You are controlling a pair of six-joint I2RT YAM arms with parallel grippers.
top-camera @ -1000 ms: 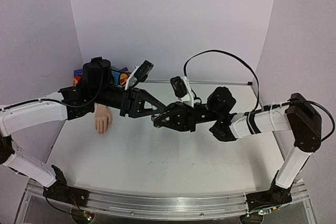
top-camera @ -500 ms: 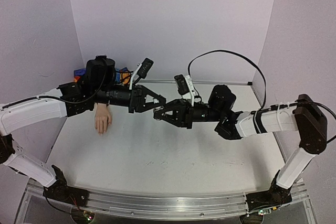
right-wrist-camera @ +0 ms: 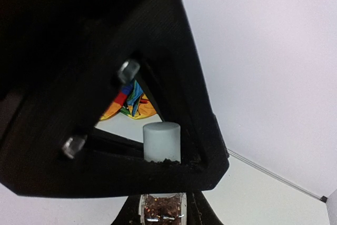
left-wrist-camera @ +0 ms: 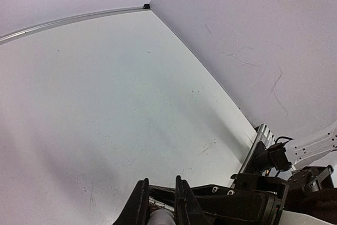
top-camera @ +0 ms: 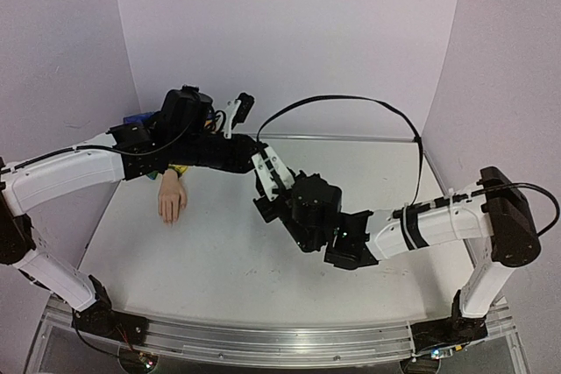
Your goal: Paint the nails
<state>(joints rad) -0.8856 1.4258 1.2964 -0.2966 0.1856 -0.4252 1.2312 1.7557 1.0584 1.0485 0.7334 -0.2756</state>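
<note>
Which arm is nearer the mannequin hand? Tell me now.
Left. The left arm crosses over the wrist end of the mannequin hand; the right arm reaches in from the opposite side, ending well short of it.

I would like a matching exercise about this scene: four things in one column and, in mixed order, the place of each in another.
Things:
1 mannequin hand
2 white cap
3 bottle
4 black cable

Places:
a in the right claw
b lying on the table
c looping through the air
d in the left claw

Pairs: 1-b, 2-d, 3-a, 4-c
</note>
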